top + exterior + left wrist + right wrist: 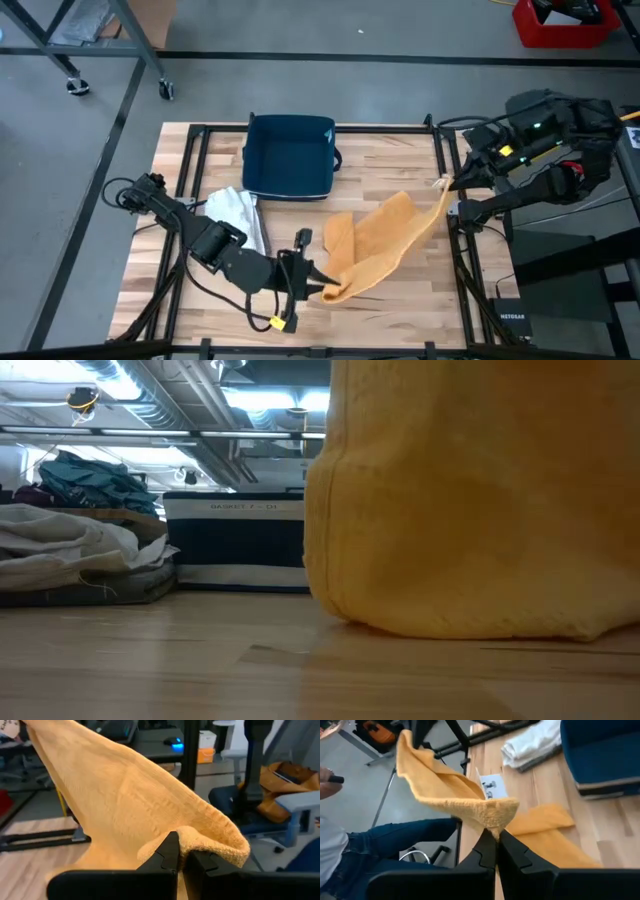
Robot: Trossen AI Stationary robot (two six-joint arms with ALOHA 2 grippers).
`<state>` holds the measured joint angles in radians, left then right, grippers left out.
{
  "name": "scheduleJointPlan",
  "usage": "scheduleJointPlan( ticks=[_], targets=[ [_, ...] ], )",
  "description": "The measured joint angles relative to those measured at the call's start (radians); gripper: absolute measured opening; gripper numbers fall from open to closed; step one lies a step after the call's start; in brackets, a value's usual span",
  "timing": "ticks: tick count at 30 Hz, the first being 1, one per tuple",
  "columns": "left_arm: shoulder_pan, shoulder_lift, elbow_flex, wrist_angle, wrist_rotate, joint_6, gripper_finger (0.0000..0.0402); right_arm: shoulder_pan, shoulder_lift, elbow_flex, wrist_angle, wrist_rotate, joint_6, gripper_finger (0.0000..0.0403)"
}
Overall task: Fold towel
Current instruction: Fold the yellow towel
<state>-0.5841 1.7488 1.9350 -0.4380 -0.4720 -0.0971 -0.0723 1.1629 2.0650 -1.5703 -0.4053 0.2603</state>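
Note:
A yellow-orange towel (380, 240) stretches between my two grippers over the wooden table (400, 150). My left gripper (322, 290) is shut on its end near the table's front edge, also seen in the left wrist view (179, 845). My right gripper (447, 187) is shut on the opposite end at the table's right edge, raised higher (496, 834). The towel's lower part (450, 625) rests on the table, and one flap (340, 235) lies flat beside the left gripper. My left gripper pinches a rolled-over corner of the towel (200, 840) between its two fingers, coming almost level from the table's left. From there the cloth rises slack toward the other gripper. My right gripper pinches a corner of the towel (495, 817) between its two fingers, slanting down from the table's right side. That corner is lifted clear. The cloth (445, 790) sags away from it toward the table, slack.
A dark blue basket (290, 155) stands at the table's far middle. A pile of white and grey cloths (235, 215) lies left of the towel. Black frame rails (450, 230) run along the table's sides. A person's leg in jeans (395, 840) shows beyond the table.

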Motion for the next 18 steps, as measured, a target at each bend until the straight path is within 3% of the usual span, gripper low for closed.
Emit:
scheduleJointPlan(
  ticks=[12,14,18],
  targets=[
    [-0.062,0.01,-0.001,0.019,0.04,0.004,0.0,0.001,-0.056,-0.252,-0.001,-0.089,0.023,0.0004],
    [-0.061,0.01,-0.001,0.04,-0.016,0.038,0.0,0.001,-0.061,-0.275,0.005,-0.085,0.01,0.0004],
    [-0.051,0.01,-0.001,0.072,-0.228,0.128,0.0,0.001,-0.061,-0.292,0.078,-0.062,-0.096,0.0004]
  ],
)
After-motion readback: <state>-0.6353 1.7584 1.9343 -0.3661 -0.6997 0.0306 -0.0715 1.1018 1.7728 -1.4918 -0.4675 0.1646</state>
